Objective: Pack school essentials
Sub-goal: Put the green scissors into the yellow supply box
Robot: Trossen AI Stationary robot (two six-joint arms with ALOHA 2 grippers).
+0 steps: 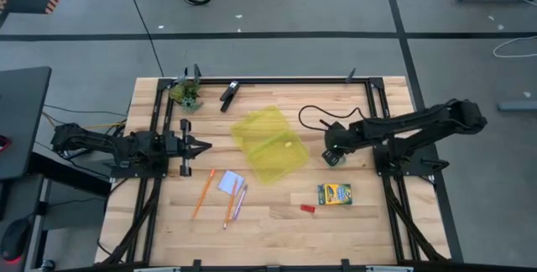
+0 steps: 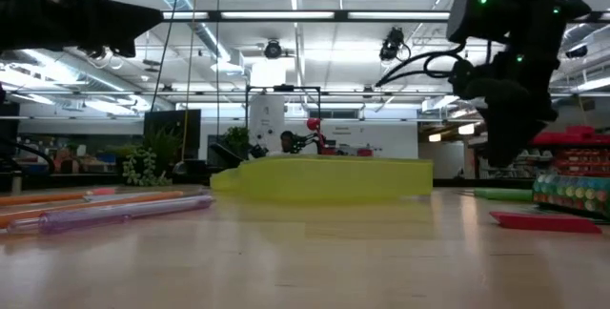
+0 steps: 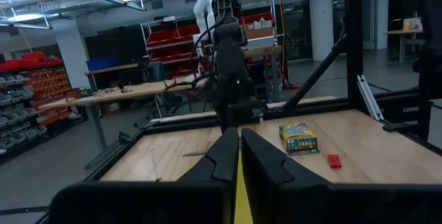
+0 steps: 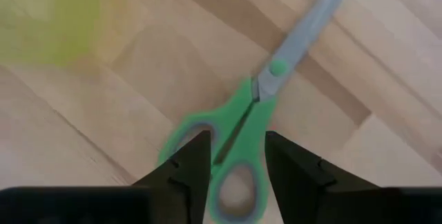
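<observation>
The green-handled scissors (image 4: 252, 124) lie flat on the worktop (image 1: 268, 222) just beside the translucent yellow case (image 1: 268, 144), directly under the right gripper (image 4: 233, 156). Its jaws stand open, straddling the handle loops, not yet gripping. The likely trouble is a poor bite: the handles are thin and flat against the wood, so the fingertips may scrape the worktop or close above the plastic. A grip on one loop alone could let the blades swing or slip out on lifting. The crayon box (image 1: 334, 194) and red eraser (image 1: 307, 208) sit near, the pencils (image 1: 204, 193) and note pad (image 1: 230, 183) farther off. The left gripper (image 1: 200, 146) waits at the worktop's left, jaws closed.
</observation>
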